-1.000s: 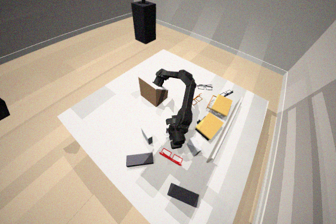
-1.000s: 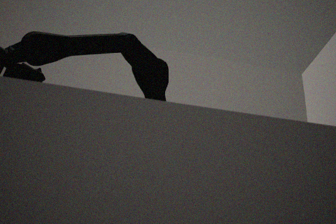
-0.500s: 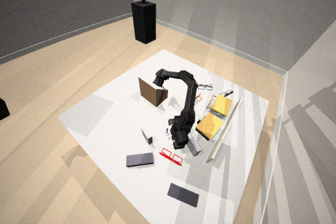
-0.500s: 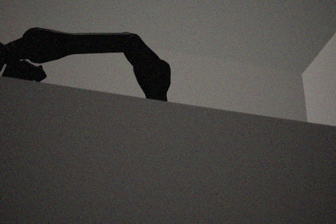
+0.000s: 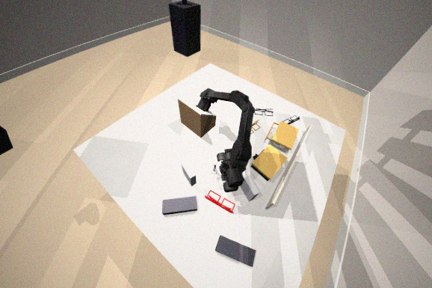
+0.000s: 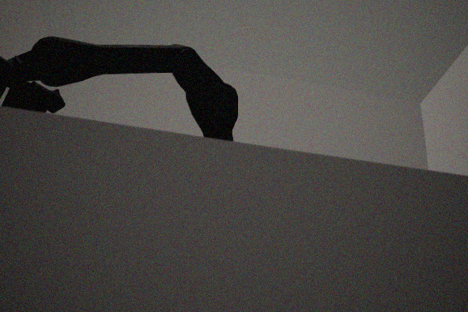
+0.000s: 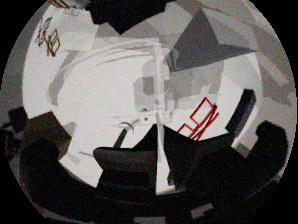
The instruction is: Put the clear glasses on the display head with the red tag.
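My gripper (image 5: 206, 110) (image 7: 157, 127) hangs over the white mat (image 5: 123, 150), just behind the red glasses. It is shut on the clear glasses (image 7: 158, 90), which show in the wrist view as pale see-through bars running out from between the fingers. In the top view they are too faint to make out. The exterior view shows only the arm (image 6: 121, 59) as a dark outline above a grey wall (image 6: 243, 224). I cannot make out a display head with a red tag in any view.
Red glasses (image 5: 220, 201) (image 7: 198, 117) lie near my gripper. Black glasses (image 5: 264, 112) and orange glasses (image 5: 255, 126) lie at the back right. Two yellow blocks (image 5: 285, 135) (image 5: 269, 161), a long pale bar (image 5: 289, 167) and grey slabs (image 5: 179, 205) (image 5: 235, 250) lie around.
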You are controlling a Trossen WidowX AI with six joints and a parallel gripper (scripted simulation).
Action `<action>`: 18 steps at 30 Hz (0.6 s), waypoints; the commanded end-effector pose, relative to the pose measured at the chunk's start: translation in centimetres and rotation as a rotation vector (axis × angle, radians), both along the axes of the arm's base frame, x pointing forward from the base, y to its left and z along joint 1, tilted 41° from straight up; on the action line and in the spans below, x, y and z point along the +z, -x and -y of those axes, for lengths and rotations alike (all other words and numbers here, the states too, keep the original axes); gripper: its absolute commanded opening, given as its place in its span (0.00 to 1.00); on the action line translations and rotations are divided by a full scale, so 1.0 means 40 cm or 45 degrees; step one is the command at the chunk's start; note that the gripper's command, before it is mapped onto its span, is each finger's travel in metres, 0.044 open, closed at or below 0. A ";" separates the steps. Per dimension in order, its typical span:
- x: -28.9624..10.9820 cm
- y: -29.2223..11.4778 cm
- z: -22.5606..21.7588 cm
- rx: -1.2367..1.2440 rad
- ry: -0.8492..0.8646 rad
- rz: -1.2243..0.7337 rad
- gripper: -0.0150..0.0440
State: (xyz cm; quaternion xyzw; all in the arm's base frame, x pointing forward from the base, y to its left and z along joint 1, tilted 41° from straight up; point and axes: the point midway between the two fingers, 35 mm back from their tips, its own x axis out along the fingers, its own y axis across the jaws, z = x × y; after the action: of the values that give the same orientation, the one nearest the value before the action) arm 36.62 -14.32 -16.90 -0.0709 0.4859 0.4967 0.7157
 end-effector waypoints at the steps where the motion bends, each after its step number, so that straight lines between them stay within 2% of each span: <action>1: 0.004 -0.003 0.003 -0.007 -0.002 0.006 0.25; 18: 0.003 0.013 0.029 -0.007 -0.001 0.005 0.25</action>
State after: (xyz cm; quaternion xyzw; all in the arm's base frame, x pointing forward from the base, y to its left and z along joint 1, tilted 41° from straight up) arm 36.21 -14.83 -17.08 -0.0677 0.4847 0.4956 0.7176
